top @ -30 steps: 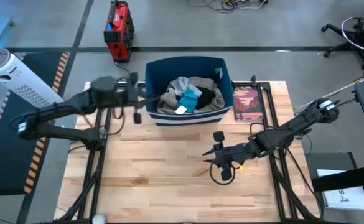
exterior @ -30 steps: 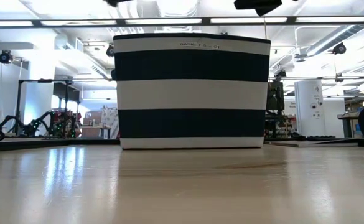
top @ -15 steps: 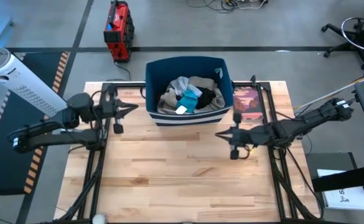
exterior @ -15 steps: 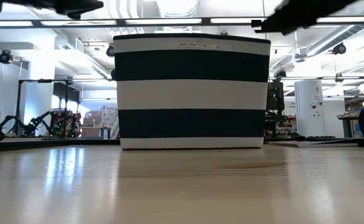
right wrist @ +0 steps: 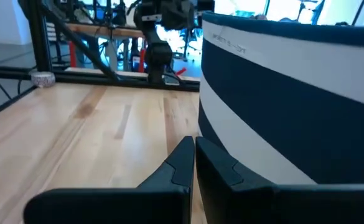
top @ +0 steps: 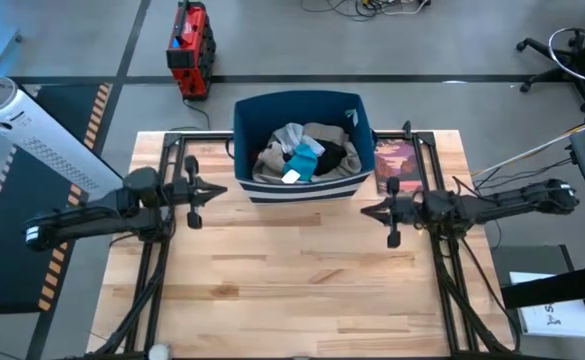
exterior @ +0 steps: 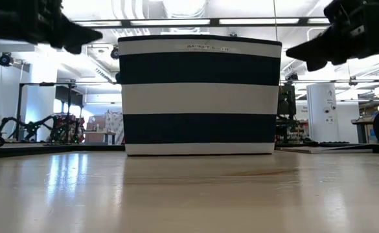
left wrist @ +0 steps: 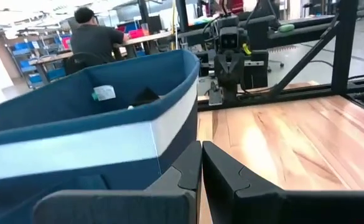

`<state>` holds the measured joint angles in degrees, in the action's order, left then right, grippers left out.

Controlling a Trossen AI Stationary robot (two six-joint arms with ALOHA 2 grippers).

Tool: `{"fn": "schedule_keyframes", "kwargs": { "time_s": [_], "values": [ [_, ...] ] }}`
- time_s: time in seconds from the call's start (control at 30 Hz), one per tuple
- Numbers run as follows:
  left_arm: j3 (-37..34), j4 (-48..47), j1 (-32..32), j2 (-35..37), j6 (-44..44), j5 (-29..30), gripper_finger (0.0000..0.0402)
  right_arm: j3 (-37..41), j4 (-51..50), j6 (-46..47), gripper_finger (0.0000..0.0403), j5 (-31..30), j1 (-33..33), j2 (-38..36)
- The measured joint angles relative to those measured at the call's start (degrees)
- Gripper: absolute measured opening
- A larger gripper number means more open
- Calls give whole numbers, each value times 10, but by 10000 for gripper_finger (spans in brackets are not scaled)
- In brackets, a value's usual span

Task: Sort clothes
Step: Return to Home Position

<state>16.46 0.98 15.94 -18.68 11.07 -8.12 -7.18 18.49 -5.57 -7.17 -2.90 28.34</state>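
Clothes [top: 307,152]: heaped inside the navy striped bin [top: 302,190] at the far middle of the table [top: 292,280]. Teal piece [top: 303,158] on top, with pale grey, khaki and black around it. None visible on the bare wood.
Left gripper [top: 202,189]: pressed together on nothing, as the left wrist view shows. Hanging above the table just left of the bin's near left corner, pointing right.
Right gripper [top: 367,210]: likewise closed and empty. Hanging just right of the bin's near right corner, pointing left, on the near side of the book [top: 397,165].
Step, by judgement: sorting apparently finished, with only the fold back to rest left.
Risk one: clipping the bin wall with a fingertip while folding back, given how close both tips are to the near corners. Likely to shove or tip so soft a bin and spill the pile.
Risk two: sweeping the right arm low across the book and pushing it toward the far right edge.
Risk three: snagging fabric at the rim, but only on a swing over the bin. Unlikely from these positions.
Safeguard: draw outward and away from the bin first, then lower.
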Motion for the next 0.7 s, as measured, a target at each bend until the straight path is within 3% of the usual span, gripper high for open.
{"fn": "schedule_keyframes", "kwargs": {
  "time_s": [0.3, 0.53, 0.7],
  "values": [
    [-41, -7, 0, 94, -26, 0, 0, 63, -3, 22, 0, 3, 3, -80],
    [-79, -63, 0, 185, -56, 0, 0, 64, -46, 28, 0, 23, 3, -126],
    [-102, -63, -2, 185, -70, -5, 0, 64, -86, 41, 0, 16, 3, -158]
  ]
}}
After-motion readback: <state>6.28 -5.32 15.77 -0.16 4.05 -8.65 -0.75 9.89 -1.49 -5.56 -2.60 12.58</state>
